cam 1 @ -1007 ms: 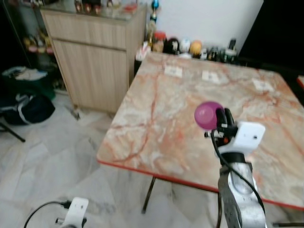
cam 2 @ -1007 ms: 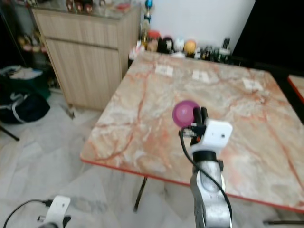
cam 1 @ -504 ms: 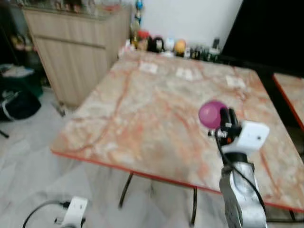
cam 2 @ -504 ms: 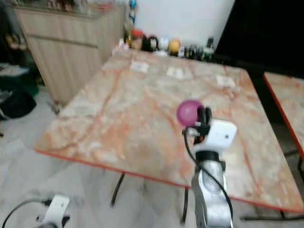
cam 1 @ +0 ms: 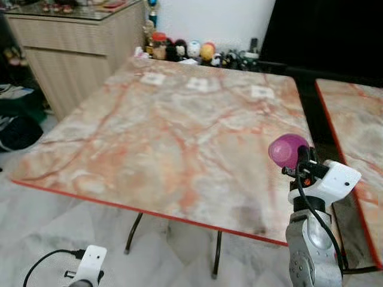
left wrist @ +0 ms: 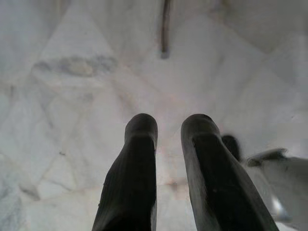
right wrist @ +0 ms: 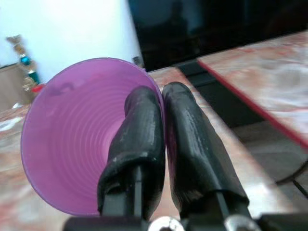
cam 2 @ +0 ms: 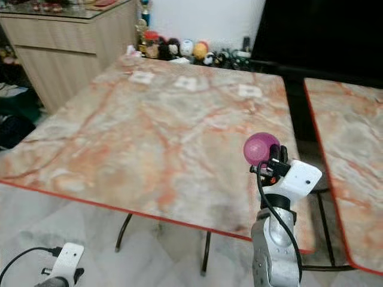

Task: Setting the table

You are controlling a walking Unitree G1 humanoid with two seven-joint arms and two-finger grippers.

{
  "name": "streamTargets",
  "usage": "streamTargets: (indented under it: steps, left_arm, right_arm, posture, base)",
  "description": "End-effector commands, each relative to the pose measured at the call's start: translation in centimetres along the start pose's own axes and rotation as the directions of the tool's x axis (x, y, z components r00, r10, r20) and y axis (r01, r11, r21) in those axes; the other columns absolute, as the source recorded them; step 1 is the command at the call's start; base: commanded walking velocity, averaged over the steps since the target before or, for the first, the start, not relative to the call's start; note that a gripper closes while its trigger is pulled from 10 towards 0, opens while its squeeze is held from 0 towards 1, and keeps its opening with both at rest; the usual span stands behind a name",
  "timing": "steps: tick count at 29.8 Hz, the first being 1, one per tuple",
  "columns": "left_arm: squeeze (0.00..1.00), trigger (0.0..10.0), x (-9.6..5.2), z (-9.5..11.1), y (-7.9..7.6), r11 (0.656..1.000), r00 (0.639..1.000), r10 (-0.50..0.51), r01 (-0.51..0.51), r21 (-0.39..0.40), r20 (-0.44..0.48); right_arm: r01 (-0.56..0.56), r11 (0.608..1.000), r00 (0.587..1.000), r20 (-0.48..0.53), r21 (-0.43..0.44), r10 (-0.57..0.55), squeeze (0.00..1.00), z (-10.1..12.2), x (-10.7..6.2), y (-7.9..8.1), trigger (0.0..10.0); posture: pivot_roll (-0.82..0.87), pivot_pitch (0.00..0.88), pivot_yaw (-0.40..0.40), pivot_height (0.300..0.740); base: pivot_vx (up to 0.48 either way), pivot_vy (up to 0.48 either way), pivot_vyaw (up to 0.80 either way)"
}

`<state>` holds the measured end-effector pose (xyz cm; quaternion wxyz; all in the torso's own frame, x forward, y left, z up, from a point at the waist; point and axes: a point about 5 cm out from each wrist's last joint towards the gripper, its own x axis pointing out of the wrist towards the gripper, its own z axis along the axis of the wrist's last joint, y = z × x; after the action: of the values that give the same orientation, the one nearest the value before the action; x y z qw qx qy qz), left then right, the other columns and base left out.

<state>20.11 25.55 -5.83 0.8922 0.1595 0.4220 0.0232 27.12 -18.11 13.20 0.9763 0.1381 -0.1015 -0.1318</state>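
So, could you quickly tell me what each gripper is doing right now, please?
Left gripper: open with a narrow gap, holding nothing, pointing at the floor.
Right gripper: shut on the rim of the purple cup.

The two head cameras look forward and down from up high, and both see the same marble table (cam 1: 161, 131) with the wooden cabinet (cam 1: 72, 42) far off to the left. The left wrist camera sits low and looks down at a slant at the pale floor (left wrist: 72, 96). The right wrist camera is very close to the purple cup (right wrist: 72, 134), looking across the table
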Motion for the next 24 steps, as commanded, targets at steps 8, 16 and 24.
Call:
streamTargets:
  steps: [8, 16, 24]
  left_arm:
    - [0.00, 10.0, -0.02, -0.21, -0.41, 1.000, 1.000, -0.014, 0.015, 0.012, -0.008]
    - [0.00, 10.0, -0.01, -0.16, -0.42, 1.000, 1.000, -0.018, 0.018, 0.013, -0.007]
    - [0.00, 10.0, 0.00, -0.16, -0.53, 1.000, 1.000, -0.019, 0.019, 0.010, -0.007]
  right_arm:
    - [0.015, 0.998, 0.999, 0.034, 0.054, -0.016, 0.00, 0.51, 0.49, 0.49, 10.0]
    - [0.019, 0.998, 0.999, 0.047, 0.056, -0.022, 0.00, 0.76, 0.65, 0.44, 10.0]
    - [0.035, 0.998, 0.998, 0.049, 0.049, -0.037, 0.00, 0.77, 0.69, -0.07, 10.0]
  posture:
    - [0.16, 0.019, -0.027, 0.740]
    - [0.14, 0.011, -0.023, 0.740]
    - [0.14, 0.006, -0.028, 0.740]
  base:
    - [0.000, -0.480, 0.00]
    - [0.000, -0.480, 0.00]
    - [0.000, -0.480, 0.00]
